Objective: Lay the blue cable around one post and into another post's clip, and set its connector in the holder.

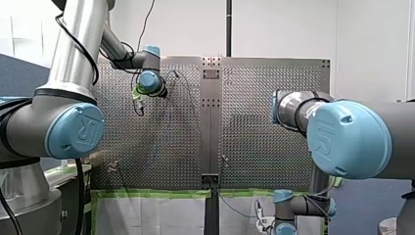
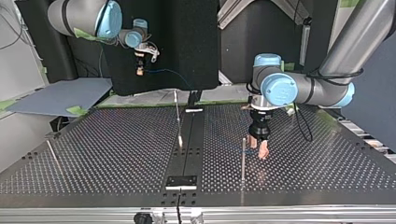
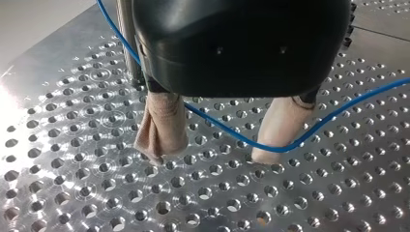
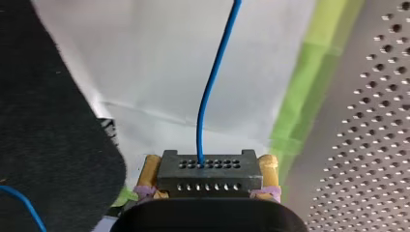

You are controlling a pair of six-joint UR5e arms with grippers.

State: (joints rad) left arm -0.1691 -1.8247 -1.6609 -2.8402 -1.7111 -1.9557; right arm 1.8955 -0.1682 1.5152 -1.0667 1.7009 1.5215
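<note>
Our left gripper [image 2: 259,148] hangs low over the table [image 2: 327,177], near the edge across from the arms, just beside a post [image 2: 243,158]. Its 2 fingers [image 3: 162,125] are apart and hold nothing. The cable [image 3: 227,134] comes down by that post, runs sideways across the gap from 1 finger to the other, dips low just above the table, then climbs away. So its long way lies along the line the fingers close on, not through the gap. It crosses in front of 1 fingertip, and we cannot tell if it sits inside the gap or just beside it. We think the fingers would need to turn or shift before they could pinch it. Our right gripper [image 2: 139,70] is up in the air, past the table edge by the arms, well apart from the posts. Its 2 yellow pads [image 4: 149,169] are clamped on the connector [image 4: 208,169], and the cable runs straight out of it. The left gripper is the nearer one to the posts. We count 1 cable, 1 connector, 2 grippers and 3 posts: the near one, the middle post [image 2: 178,119] and the side post [image 2: 53,156]. We cannot tell which post has the clip, or pick out the holder.
</note>
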